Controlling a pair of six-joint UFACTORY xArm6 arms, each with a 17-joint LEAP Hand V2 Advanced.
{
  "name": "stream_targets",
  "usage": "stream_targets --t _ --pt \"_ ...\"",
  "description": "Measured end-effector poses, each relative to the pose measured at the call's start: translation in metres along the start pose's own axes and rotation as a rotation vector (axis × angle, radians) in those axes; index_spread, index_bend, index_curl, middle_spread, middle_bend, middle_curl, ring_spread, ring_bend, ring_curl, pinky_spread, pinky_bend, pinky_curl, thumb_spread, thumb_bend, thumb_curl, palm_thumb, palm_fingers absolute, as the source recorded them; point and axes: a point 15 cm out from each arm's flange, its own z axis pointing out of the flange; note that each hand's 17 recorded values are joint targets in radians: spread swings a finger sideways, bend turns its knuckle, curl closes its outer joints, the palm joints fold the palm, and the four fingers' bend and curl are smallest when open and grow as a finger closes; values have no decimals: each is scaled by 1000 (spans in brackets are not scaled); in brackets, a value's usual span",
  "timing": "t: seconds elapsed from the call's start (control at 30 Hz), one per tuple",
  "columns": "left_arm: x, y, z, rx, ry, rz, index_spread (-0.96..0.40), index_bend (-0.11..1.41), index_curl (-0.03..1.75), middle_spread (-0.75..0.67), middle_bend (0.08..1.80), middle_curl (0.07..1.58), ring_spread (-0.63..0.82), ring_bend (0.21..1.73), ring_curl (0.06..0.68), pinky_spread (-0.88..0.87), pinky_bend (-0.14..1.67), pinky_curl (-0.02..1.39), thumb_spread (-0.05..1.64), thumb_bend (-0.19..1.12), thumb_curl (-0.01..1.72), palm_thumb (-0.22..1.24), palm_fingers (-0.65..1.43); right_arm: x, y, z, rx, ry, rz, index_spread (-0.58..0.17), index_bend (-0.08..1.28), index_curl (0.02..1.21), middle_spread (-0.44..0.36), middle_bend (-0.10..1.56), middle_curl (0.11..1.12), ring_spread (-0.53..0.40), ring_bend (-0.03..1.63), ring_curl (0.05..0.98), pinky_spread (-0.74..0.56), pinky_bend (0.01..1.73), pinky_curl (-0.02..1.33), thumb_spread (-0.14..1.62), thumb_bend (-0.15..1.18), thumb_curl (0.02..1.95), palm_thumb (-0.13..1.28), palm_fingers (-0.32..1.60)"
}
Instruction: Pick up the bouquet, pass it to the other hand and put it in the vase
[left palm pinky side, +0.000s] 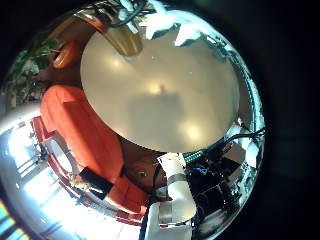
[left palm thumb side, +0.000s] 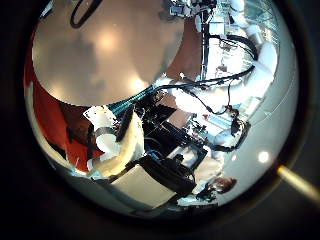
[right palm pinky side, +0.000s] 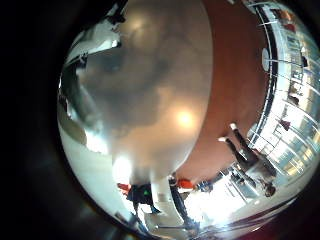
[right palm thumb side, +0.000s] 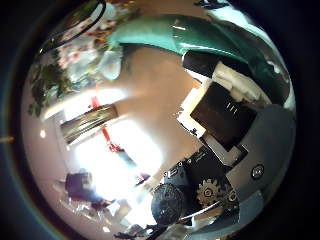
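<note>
- Bouquet (right palm thumb side: 68, 50): you will find its flowers and leaves in the right thumb side view, at the edge of the view, near the right hand (right palm thumb side: 228, 125); whether anything touches it you cannot tell.
- Vase (right palm thumb side: 88, 124): a ringed vessel just beside the bouquet's leaves in the same view; I take it for the vase, not with certainty; upright or tilted cannot be told.
- Right hand: its fingers (right palm thumb side: 215, 110) fill one side of that view, with the bouquet's green wrapping seen between them; whether closed on it cannot be told.
- Left hand (left palm pinky side: 172, 25): only fingertips show at the edge of its little finger side view; you cannot tell whether the fingers are apart, together or clamped on anything.
- Desk (left palm pinky side: 150, 90): round top, well below the left palm; an amber vase is on it; a sofa (left palm pinky side: 80, 130) stands beside it.
- Right little finger side view: desk top, floor, windows and people.
</note>
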Motion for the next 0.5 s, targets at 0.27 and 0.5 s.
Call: stream_targets --t 0.27,0.5 --pt "-3 -8 -6 20 16 -14 75 173 341 426 189 313 592 433 210 539 199 323 1117 -21 331 431 73 -37 38 -79 100 -127 -88 -237 1168 878 -176 1292 900 -222 1438 688 -149 1580 409 877 151 849 1175 1096" --pt "-11 -15 -35 132 63 -81 76 185 350 412 193 316 576 428 208 527 191 317 1126 -24 323 402 111 -81 71 -147 223 -385 -208 -220 1189 866 -163 1310 895 -214 1443 711 -140 1561 451 847 148 948 1156 1096"
